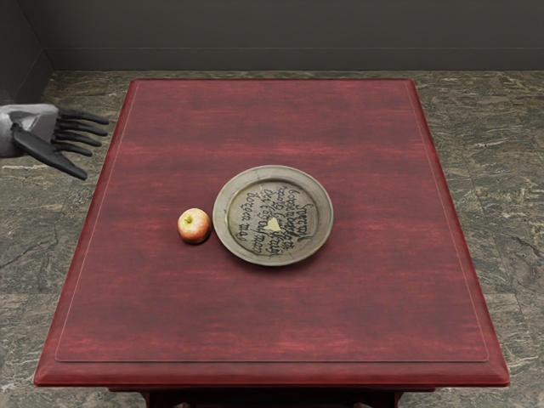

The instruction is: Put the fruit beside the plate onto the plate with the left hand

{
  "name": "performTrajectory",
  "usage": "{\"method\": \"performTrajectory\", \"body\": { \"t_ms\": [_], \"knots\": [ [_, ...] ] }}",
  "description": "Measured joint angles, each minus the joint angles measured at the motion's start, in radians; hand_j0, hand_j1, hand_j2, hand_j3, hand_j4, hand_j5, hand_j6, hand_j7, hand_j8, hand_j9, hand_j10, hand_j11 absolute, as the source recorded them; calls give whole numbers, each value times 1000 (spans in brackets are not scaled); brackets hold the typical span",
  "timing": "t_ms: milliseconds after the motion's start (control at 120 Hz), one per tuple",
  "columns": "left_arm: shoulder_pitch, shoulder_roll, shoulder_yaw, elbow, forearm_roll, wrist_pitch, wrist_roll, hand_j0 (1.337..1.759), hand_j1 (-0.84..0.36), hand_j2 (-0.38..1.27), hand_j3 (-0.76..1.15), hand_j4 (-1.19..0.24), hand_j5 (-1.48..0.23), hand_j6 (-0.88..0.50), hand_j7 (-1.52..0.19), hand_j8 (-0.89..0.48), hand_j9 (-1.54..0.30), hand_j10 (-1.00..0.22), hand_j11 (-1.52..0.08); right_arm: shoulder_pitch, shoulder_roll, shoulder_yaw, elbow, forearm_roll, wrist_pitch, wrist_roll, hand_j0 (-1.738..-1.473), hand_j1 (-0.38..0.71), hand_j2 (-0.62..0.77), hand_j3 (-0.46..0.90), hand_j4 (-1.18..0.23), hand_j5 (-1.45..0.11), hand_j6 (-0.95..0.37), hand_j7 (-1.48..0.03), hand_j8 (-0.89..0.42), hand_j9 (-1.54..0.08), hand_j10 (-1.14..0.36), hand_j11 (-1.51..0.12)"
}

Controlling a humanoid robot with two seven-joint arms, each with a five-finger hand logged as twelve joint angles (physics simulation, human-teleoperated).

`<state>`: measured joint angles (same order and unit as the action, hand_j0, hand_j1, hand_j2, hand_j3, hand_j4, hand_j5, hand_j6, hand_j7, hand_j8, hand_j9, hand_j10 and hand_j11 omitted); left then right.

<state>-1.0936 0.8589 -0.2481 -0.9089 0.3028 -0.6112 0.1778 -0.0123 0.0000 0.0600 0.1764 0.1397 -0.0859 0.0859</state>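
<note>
At the upper left of the head view, the left hand [49, 136] hangs beyond the left edge of the table [297, 127], over the stone floor [493, 127]. Only the hand and a short grey section of the wrist show. The black fingers [85, 119] are extended and slightly spread, pointing right toward the table. The thumb angles down and to the right below them. The hand is open and grips nothing.

The plate [229, 197] lies flat on the table, at the table's centre. It is round and grey-green, with a raised rim. Its inner face carries lines of dark script and a small pale mark at the centre. Nothing rests on that face.

The apple [194, 225] stands on the bare table just beside the plate's left rim. Whether it touches the rim cannot be told. It is red and yellow, with the stem end facing up.

The apple lies well apart from the hand, to the hand's right and nearer the table's front edge. The plate lies farther from the hand than the apple, on the apple's far side.
</note>
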Motion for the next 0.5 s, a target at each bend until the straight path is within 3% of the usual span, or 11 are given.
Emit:
{"method": "performTrajectory", "body": {
  "t_ms": [208, 292, 358, 500],
  "knots": [
    [-2, 26, 0, -55, 8, 0, 0, 1658, 57, 50, 0, -247, -319, -247, -318, -247, -318, -246, -318, 0, 0, 4, 0, 1, 0, 0, -1658, -306, -7, 0, -36, -47, -36, -47, -36, -47, -36, -47],
    [-16, 131, -1, -176, 10, 0, 0, 1658, 57, 51, 0, -247, -319, -247, -318, -247, -318, -246, -318, 0, 0, 4, 0, 1, 0, 0, -1658, -306, -7, 0, -36, -47, -37, -47, -36, -47, -36, -47],
    [-17, 148, -1, -268, 32, 0, 2, 1658, 57, 51, 0, -247, -319, -247, -318, -247, -318, -246, -318, 0, 0, 4, 0, 1, 0, 0, -1658, -306, -7, 0, -36, -47, -37, -47, -36, -47, -36, -47],
    [-15, 167, 17, -454, 100, 85, 68, 1658, 57, 51, 0, -248, -319, -248, -319, -248, -319, -247, -319, 0, 0, 4, 0, 1, 0, 0, -1658, -306, -7, 0, -36, -47, -37, -47, -36, -47, -36, -47]
  ]
}}
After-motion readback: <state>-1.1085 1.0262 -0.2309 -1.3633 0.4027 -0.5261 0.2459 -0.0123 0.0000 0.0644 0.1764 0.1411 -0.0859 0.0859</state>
